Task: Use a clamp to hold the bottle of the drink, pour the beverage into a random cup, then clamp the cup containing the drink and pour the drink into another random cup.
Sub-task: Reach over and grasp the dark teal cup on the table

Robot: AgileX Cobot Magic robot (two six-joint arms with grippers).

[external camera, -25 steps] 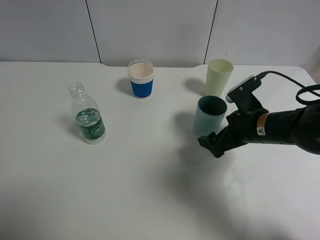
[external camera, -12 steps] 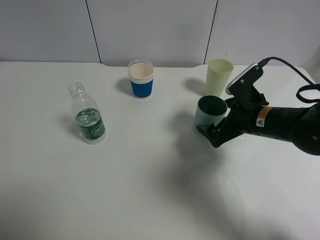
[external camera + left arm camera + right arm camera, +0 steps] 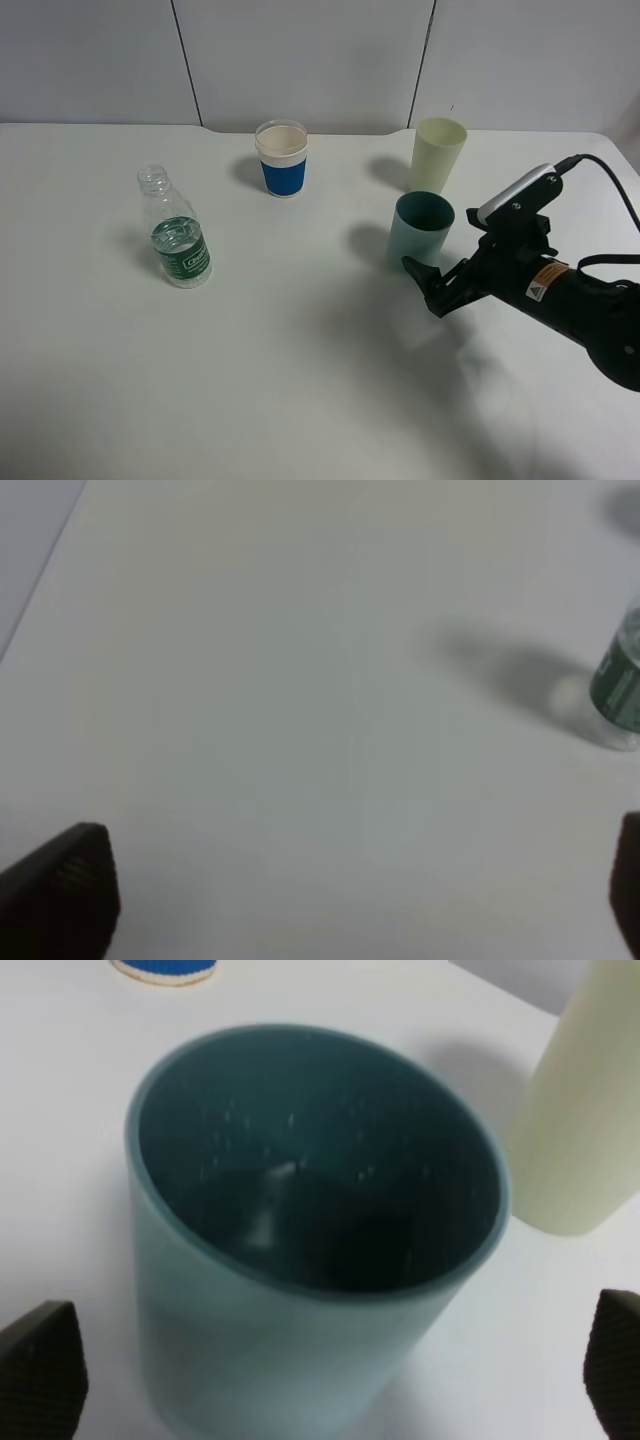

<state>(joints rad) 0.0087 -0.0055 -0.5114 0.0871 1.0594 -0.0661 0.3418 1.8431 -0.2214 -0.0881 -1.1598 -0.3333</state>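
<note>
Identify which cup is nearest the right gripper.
The teal cup, just ahead of the right gripper; the cream cup and blue-sleeved cup stand farther off.

The teal cup (image 3: 421, 232) stands directly before the right gripper (image 3: 428, 285), whose jaws spread wider than the cup. The pale yellow cup (image 3: 438, 154) crowds just behind it. Broad bare table (image 3: 300, 330) separates these 2 cups from the blue-sleeved cup (image 3: 281, 158) and the bottle (image 3: 176, 240).

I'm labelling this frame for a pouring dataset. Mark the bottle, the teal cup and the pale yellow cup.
bottle (image 3: 184, 256): exterior high view, green label.
teal cup (image 3: 270, 1365): right wrist view, outer wall.
pale yellow cup (image 3: 437, 158): exterior high view, side wall.
</note>
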